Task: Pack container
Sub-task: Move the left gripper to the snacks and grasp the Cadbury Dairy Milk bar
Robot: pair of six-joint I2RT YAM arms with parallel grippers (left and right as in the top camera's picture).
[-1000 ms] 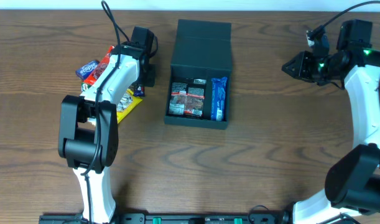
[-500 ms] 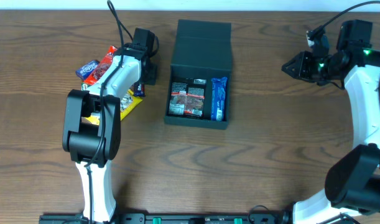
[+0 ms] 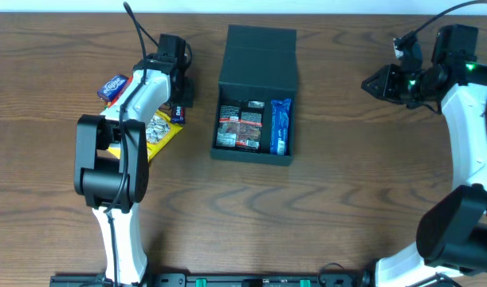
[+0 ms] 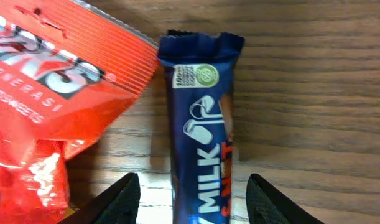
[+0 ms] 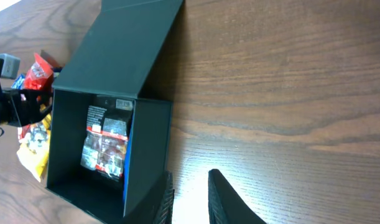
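While left pincer (image 4: pixel 193 186) hovers spread astride blue bar (image 4: pixel 202 112): pick step; next, lower, pinch, carry to box (image 3: pixel 257 52).

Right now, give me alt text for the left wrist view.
A blue milk bar lies lengthwise on the wooden table, between the open fingers of the left gripper. A red packet lies alongside, its corner by the bar's far end.
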